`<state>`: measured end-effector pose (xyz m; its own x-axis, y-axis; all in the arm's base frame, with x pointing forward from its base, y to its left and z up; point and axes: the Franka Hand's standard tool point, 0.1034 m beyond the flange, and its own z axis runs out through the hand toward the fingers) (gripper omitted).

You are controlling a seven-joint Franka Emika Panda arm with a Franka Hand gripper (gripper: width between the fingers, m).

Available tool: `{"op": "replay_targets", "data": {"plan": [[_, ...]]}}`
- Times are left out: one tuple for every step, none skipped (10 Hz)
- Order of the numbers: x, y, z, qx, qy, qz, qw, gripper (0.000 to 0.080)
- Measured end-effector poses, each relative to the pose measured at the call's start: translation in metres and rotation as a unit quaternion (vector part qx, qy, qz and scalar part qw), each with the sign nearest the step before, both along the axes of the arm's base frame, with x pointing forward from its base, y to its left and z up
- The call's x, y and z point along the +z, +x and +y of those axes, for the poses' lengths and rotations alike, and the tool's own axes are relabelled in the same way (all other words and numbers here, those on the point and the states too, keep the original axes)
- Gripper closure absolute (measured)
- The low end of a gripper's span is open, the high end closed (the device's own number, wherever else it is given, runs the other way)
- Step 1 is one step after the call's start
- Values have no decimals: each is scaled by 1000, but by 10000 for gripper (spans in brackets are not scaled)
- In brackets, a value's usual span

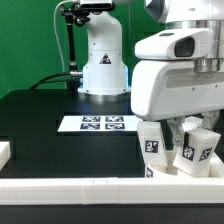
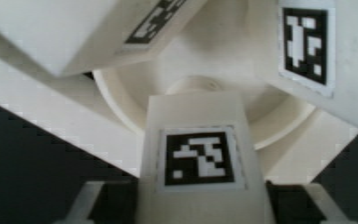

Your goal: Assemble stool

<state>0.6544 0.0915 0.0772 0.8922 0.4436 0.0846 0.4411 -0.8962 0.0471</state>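
Clamped on a white stool leg (image 2: 202, 150), the gripper (image 2: 197, 200) shows in the wrist view as two dark fingers (image 2: 91, 203) pressing the leg's sides at the bottom of the frame. The leg's tagged face fills the lower centre. Behind it, the round seat (image 2: 131, 105) curves across the middle. Two more tagged legs crowd in: one at upper right (image 2: 309, 50) and one at upper left (image 2: 87, 35). Black table (image 2: 16, 170) shows only at the lower left and lower right corners, so little open room remains around the held leg.

In the exterior view, the gripper (image 1: 185, 128) hangs at the right of the frame, under the arm's bulky white housing (image 1: 175, 75); its fingertips are hidden among the parts. Tagged legs stand clustered in the lower right, one at (image 1: 152, 140) and another at (image 1: 197, 145), close against the white border rail (image 1: 100, 190) along the bottom edge. The marker board (image 1: 97, 124) lies flat at centre. Left of it, the black tabletop is open, with a small white block (image 1: 4, 152) at the left edge.
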Motion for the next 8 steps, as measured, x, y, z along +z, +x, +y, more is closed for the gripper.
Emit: {"op": "replay_targets", "data": {"plan": [[0,0,-1,-37,3,0,999,459],[0,1,-10,-62,4,0,998,459],[0,1,-15,-129,12,0,992,459],[-1,2,-15,-175,17,-5,984,459],[-1,2,-16,-221,22,-9,975,459],[-1,2,-15,-288,31,-9,957,459],[-1,2,-15,-324,36,-12,945,459],[-1,3,-15,-365,45,-18,930,459]]}}
